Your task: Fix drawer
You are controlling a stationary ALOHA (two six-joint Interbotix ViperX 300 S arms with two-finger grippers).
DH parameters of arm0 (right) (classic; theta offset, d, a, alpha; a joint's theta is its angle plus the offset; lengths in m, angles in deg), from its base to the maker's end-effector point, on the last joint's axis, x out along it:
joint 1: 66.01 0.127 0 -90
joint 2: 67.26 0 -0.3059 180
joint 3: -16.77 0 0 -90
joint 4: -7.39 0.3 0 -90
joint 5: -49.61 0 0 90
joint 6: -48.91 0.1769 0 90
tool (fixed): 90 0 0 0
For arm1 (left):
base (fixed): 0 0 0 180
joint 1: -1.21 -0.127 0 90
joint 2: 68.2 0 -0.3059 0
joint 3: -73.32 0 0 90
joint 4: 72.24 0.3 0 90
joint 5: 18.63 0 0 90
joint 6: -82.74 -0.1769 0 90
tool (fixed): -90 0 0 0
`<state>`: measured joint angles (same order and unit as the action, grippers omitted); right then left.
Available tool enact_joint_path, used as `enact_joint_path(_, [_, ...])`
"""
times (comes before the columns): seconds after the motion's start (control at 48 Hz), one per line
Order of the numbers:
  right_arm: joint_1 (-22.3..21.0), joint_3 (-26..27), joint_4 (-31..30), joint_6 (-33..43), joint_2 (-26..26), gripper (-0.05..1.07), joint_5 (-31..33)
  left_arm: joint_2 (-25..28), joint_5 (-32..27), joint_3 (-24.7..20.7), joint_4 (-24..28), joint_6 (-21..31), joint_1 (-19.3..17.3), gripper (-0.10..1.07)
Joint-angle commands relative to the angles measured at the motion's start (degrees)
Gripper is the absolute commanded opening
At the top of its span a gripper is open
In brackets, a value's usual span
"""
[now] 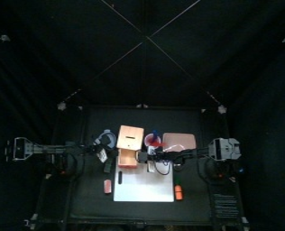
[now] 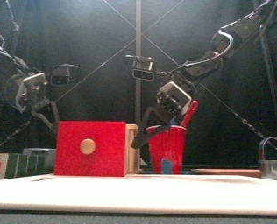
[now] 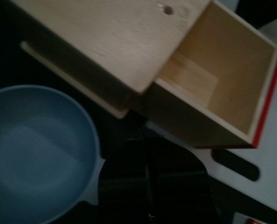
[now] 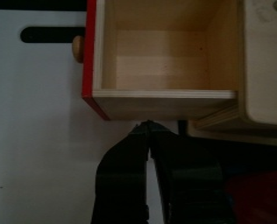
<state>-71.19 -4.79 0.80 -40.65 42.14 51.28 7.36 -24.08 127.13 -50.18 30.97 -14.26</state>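
Two black jointed robot arms with grey-white wrist blocks, the right gripper [image 4: 147, 179] with tapering glossy black jaws.

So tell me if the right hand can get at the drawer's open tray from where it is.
Probably yes: the right hand, closed, sits just off the tray's side wall, with nothing between them.

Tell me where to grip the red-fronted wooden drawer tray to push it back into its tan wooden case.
Probably grip the red-fronted wooden drawer tray by its red front panel, around the small round knob, coming from the table's front. The tray is pulled well out of the tan wooden case, open top up, so that face stands clear.
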Motion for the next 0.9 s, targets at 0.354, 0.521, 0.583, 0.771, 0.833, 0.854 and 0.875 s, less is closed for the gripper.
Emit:
enact_joint_path(0.354, [-1.8,0.8,-1.8,-0.2,-4.1,0.03,1.8,0.5,0.1,-4.2,8.0,-0.2,-6.3,0.23])
enact_joint_path(0.521, [-4.0,1.7,-3.9,-0.2,-4.7,0.03,2.8,1.5,1.2,-4.7,8.0,-0.1,-6.2,0.23])
enact_joint_path(0.583, [-4.8,2.1,-4.5,-0.2,-4.7,0.03,2.9,2.1,1.9,-4.9,7.9,-0.1,-6.2,0.23])
enact_joint_path(0.771, [-6.1,2.8,-5.9,-0.2,-4.6,0.03,2.9,3.8,3.7,-5.2,7.6,-0.1,-5.9,0.23])
enact_joint_path(0.833, [-6.4,2.8,-6.0,-0.2,-4.6,0.03,3.0,4.1,3.7,-5.3,7.6,0.0,-5.6,0.23])
enact_joint_path(0.854, [-6.6,2.8,-6.0,-0.1,-4.6,0.03,2.9,4.1,3.7,-5.3,7.5,-0.1,-5.5,0.23])
enact_joint_path(0.875, [-6.7,2.8,-6.0,-0.1,-4.6,0.03,3.0,4.2,3.7,-5.3,7.4,0.0,-5.4,0.23])
